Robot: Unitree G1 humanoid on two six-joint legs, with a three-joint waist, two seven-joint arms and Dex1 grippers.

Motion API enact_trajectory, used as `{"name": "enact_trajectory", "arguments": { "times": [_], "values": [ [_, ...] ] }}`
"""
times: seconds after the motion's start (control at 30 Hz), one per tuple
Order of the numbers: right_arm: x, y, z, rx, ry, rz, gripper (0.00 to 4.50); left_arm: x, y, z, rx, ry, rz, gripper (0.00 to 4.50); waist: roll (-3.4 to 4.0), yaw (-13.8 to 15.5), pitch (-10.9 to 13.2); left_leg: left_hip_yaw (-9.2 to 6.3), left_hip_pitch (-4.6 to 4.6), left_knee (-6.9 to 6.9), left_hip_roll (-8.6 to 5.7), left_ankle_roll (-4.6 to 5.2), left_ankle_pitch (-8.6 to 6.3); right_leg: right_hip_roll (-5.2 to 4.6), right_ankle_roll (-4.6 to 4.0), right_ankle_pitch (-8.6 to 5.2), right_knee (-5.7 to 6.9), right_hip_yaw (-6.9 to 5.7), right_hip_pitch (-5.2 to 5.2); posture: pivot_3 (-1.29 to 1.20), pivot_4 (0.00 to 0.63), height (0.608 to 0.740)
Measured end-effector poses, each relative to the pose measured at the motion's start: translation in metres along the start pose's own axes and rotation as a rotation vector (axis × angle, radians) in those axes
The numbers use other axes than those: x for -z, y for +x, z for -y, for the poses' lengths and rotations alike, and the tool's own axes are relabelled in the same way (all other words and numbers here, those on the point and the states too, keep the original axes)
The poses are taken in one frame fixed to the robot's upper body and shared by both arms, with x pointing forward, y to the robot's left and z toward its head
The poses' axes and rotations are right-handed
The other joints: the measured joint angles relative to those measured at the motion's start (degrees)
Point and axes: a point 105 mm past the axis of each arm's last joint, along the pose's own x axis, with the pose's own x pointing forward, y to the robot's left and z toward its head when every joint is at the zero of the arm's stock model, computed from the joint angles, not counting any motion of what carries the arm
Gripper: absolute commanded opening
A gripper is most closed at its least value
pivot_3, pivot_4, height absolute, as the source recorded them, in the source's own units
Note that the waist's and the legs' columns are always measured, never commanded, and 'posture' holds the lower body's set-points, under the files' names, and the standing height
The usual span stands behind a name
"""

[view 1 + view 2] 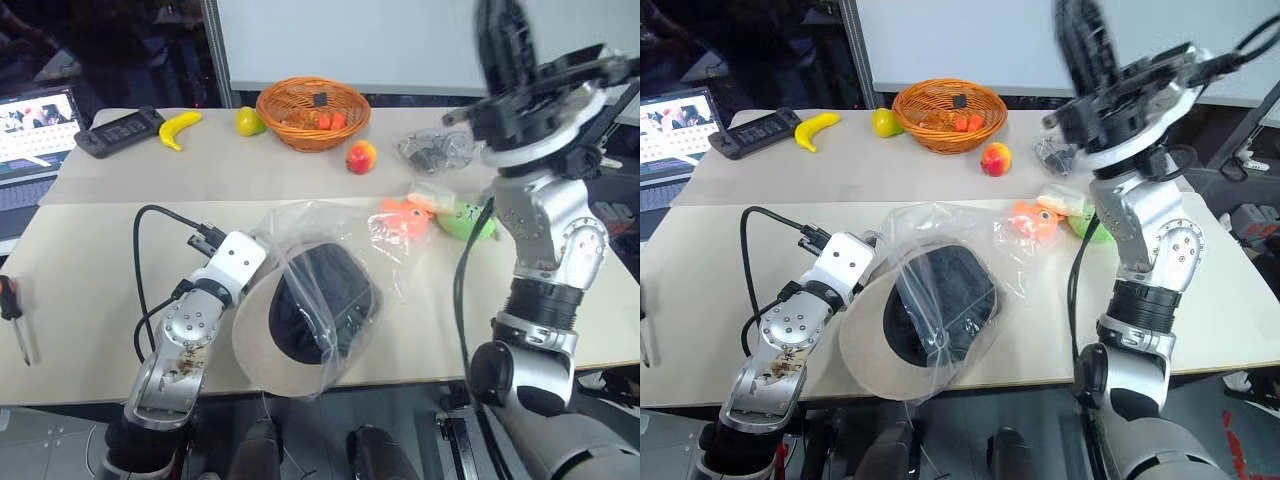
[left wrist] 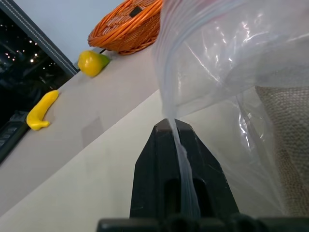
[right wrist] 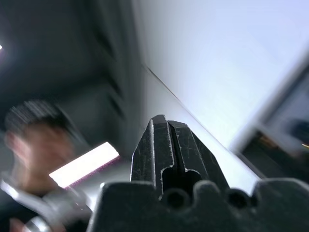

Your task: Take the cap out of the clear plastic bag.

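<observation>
The cap [image 1: 300, 320] lay at the near edge of the counter [image 1: 90, 270], tilted so its black underside faced up and its beige rim hung toward the edge. It was still partly inside the clear plastic bag [image 1: 330, 250], whose crinkled film draped over the dark middle and spread away toward the orange toy [image 1: 402, 218] and green toy [image 1: 468, 220].

The left pincer [image 2: 177, 140] was clenched on a thin fold of the bag's edge, just beside the cap's rim. The right pincer [image 3: 169, 145] was pressed shut on nothing, raised high above the counter and well apart from the cap, pointing up and away from it.

By my reading, the step in hand was the pull-out itself: bag pinned on one side, cap not yet freed. The next move would call for the right pincer to come down, open, and take the cap's exposed beige rim, then draw it toward the bag's mouth while the left held the film. The slack plastic could drag along with the cap.
</observation>
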Motion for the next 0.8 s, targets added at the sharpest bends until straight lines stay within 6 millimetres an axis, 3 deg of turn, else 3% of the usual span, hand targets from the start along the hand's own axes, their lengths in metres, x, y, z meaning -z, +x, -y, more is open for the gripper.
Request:
{"name": "enact_trajectory", "arguments": {
  "times": [0.13,0.3,0.43,0.53,0.6,0.8],
  "values": [
    [0.048,-0.01,0.013,0.114,-0.222,-0.347,0.05,0.002,-0.001,0.0,0.001,-0.001,-0.005,0.0,-0.01,0.1,0.0,0.0,0.01,0.04,0.01,0.0,0.0,0.01,0.0,0.0,-0.01,-0.02,0.02,0.0,0.15,0.74],
    [0.076,-0.048,0.019,0.182,-0.359,-0.606,0.05,0.01,-0.004,-0.007,-0.039,0.011,-0.035,0.0,-0.01,0.3,0.0,-0.01,-0.08,0.03,0.0,0.02,-0.02,-0.02,0.01,0.0,-0.22,-0.04,0.04,0.0,0.15,0.74],
    [0.086,-0.059,0.014,0.172,-0.385,-0.683,0.05,0.028,0.004,-0.034,-0.168,0.027,-0.106,0.0,-0.01,-0.1,0.0,-0.01,0.01,0.04,0.03,0.02,-0.01,0.04,-0.02,0.03,-0.14,-0.02,0.04,0.0,0.15,0.74],
    [0.088,-0.062,0.015,0.183,-0.398,-0.693,0.75,0.03,0.017,-0.048,-0.23,0.043,-0.109,0.0,-0.01,0.1,0.0,-0.03,0.03,0.1,0.0,0.02,-0.01,0.03,0.01,0.04,-0.16,-0.04,0.12,0.0,0.15,0.74],
    [0.087,-0.063,0.019,0.211,-0.415,-0.693,1.49,0.029,0.031,-0.051,-0.255,0.04,-0.103,0.0,-0.02,0.4,0.0,-0.03,0.0,0.1,-0.02,0.02,-0.01,0.01,0.05,0.06,-0.25,-0.05,0.15,0.0,0.15,0.74],
    [0.09,-0.067,0.02,0.23,-0.472,-0.753,3.54,0.015,0.072,-0.033,-0.267,-0.016,-0.077,0.0,-0.02,1.1,0.0,-0.04,-0.25,0.16,-0.09,0.05,-0.03,-0.06,0.13,0.08,-0.32,-0.05,0.03,0.0,0.15,0.74]
  ]
}}
